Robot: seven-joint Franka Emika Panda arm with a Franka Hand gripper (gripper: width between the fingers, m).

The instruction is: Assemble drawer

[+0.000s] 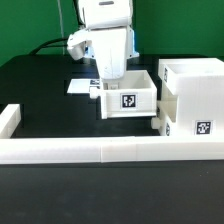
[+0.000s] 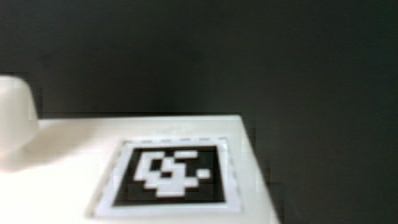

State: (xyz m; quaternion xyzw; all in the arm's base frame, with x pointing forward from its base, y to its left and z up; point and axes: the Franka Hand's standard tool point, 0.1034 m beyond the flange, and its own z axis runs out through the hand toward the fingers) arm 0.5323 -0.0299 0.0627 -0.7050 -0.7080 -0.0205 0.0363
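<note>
Nearest the camera in the exterior view, a low white plastic wall (image 1: 100, 150) ran across the front of the black table (image 1: 40, 90) and turned back at a corner on the exterior view's left. Behind it, near the middle, hung a small white open-topped box (image 1: 146, 102), upright, with a black-and-white square tag (image 1: 128, 100) on its front face. Just beside it, on the exterior view's right, stood a larger white box-shaped cabinet (image 1: 195, 90), taller than the small box, with two tags low on its faces; the two looked to be touching or nearly so, though the exact gap could not be told.

A white robot arm (image 1: 105, 20) came straight down from above, and its gripper (image 1: 111, 76) reached to the rear left part of the small box. The jaws were nearly closed and had hold of the box.

Farther back on the table, partly hidden by the arm, lay the thin flat marker board (image 1: 80, 86).

The wrist view was blurred: a flat white surface (image 2: 71, 150) carried a tag (image 2: 169, 172), dark table lay beyond it, and a rounded white shape (image 2: 15, 115) stood at the frame's edge, too unclear to identify
</note>
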